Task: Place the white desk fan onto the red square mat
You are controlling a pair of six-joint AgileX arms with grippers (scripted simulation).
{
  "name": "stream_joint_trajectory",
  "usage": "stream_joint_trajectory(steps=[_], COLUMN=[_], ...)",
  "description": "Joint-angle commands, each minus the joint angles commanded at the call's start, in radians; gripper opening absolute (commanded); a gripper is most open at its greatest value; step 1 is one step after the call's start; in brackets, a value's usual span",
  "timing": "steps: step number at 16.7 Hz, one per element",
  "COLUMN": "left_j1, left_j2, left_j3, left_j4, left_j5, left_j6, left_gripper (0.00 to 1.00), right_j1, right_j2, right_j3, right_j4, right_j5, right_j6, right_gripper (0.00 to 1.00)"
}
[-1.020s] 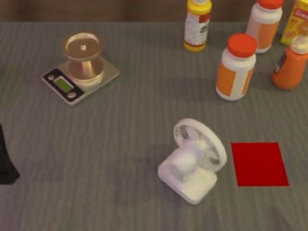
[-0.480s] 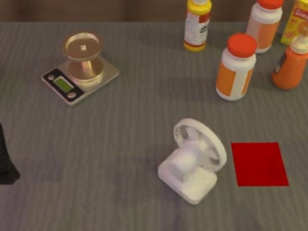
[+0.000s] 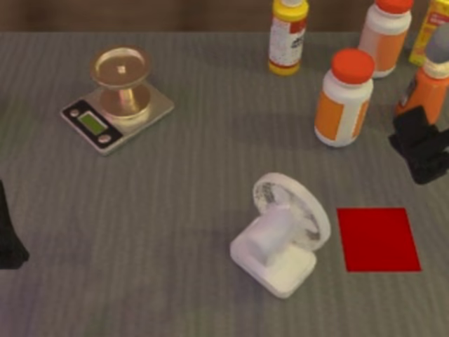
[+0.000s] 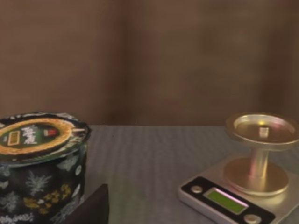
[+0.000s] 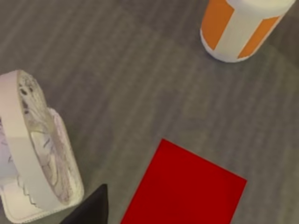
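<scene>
The white fan stands lower centre, just left of the red mat, likely light, rigid and top-heavy, best gripped at its motor housing; the right gripper hovers at right edge, jaw state unclear.

Open tabletop: bare cloth left of and in front of the white desk fan.
Fan to mat: a narrow bare strip separates the fan from the red square mat; nothing lies on the mat.
Behind the mat: orange-labelled bottle and right hand stand there.
Far left: scale, well apart.
</scene>
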Motion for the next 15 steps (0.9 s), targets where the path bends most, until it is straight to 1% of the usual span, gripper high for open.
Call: stream_joint_trajectory(steps=[4,7,11,15], left_j1=[0.000,0.000,0.000,0.000], left_j2=[0.000,0.000,0.000,0.000], left_j3=[0.000,0.000,0.000,0.000], left_j4=[0.000,0.000,0.000,0.000], left_j5=[0.000,0.000,0.000,0.000], left_j6=[0.000,0.000,0.000,0.000], left_gripper=[1.00,1.00,1.00,1.00], right_j1=[0.128,0.207,0.275,0.290], right_j2=[0.380,0.608,0.803,0.844], right_j3=[0.369,0.568,0.730,0.769], right_j4=[-0.249,-0.414,-0.569,-0.605], right_j5=[-0.002,-0.002,-0.001,0.000], right_j6=[-0.019,-0.032,-0.043,-0.045], right_gripper=[1.00,1.00,1.00,1.00])
